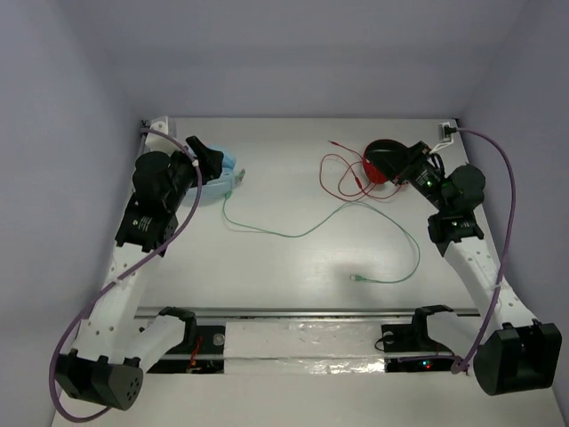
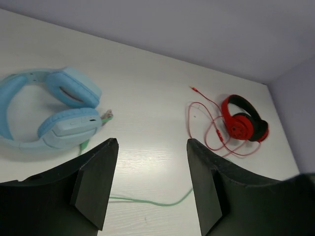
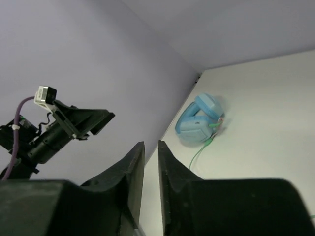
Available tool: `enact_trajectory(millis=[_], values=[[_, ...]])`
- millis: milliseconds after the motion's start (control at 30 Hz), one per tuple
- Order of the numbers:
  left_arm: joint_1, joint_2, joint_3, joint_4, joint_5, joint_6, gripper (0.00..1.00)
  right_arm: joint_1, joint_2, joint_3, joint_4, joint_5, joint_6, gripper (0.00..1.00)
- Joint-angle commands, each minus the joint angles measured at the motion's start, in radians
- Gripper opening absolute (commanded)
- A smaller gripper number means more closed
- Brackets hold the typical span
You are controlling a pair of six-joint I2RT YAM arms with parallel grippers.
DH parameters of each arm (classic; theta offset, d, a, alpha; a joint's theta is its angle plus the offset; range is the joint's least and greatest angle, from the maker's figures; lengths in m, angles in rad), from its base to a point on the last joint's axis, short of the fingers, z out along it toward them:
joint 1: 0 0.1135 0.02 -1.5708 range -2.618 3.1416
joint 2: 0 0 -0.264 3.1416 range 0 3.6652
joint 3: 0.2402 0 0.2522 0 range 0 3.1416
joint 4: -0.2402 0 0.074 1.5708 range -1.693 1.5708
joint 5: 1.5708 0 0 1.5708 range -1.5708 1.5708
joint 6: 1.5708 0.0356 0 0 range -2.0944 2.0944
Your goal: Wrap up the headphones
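Two sets of headphones are seen from above. The light blue headphones [image 1: 228,180] lie at the far left of the table [image 1: 267,276], partly hidden beneath the left gripper [image 1: 209,162]. Their pale green cable [image 1: 284,235] is trailed loosely across the middle to a plug [image 1: 356,278] nearer the front. The red headphones [image 1: 380,160] lie at the far right, close by the right gripper [image 1: 411,165]. The red cable [image 1: 342,173] is looped just beside the green one's highest bend; whether they touch cannot be told. A tangle could be caused there if the green cable were dragged sideways during winding.

In the left wrist view, the left gripper [image 2: 150,145] is held with its jaws wide apart and nothing between them. The headphones [image 2: 54,113] are placed beyond and to the left of the left finger, not between the jaws. Only a stretch of cable [image 2: 147,201] is crossed by the gap. A closing here is judged likely to miss the earcups, and the thin cable, flat on the table, could be slipped over rather than pinched.

In the right wrist view, the right gripper [image 3: 150,145] is shown with only a narrow slit between its jaws, and nothing is held. The headphones [image 3: 199,120] are seen well apart from it, across the table near the wall.
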State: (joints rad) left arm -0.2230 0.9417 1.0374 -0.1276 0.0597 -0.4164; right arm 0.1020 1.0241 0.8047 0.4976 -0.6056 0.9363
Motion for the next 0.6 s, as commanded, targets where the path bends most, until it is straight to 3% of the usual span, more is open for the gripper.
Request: enact_trajectory(millis=[0,33,67,133,200,333,500,567], values=[[-0.001,0.043,0.085,-0.039,-0.127,0.045,0.56,0.028,-0.051,-0.03,-0.006,0.001,-0.02,0.21],[-0.001,0.064,0.098,-0.047,-0.162,0.048,0.57,0.037,-0.059,-0.038,-0.022,0.007,-0.036,0.15],[-0.001,0.074,0.11,-0.047,-0.203,0.048,0.58,0.047,-0.067,-0.045,-0.03,0.018,-0.063,0.01],[-0.001,0.121,0.127,-0.029,-0.216,0.057,0.53,0.057,-0.059,-0.059,-0.059,0.027,-0.068,0.0],[-0.001,0.178,0.182,-0.062,-0.242,0.051,0.4,0.057,-0.045,-0.062,-0.067,0.009,-0.076,0.0],[0.045,0.345,0.263,-0.118,-0.299,0.033,0.01,0.057,-0.065,-0.044,-0.128,0.043,-0.114,0.0],[0.241,0.505,0.372,-0.144,-0.311,0.011,0.0,0.067,-0.085,-0.059,-0.122,0.053,-0.125,0.0],[0.273,0.575,0.403,-0.133,-0.319,0.034,0.05,0.077,-0.076,-0.065,-0.114,0.053,-0.12,0.0]])
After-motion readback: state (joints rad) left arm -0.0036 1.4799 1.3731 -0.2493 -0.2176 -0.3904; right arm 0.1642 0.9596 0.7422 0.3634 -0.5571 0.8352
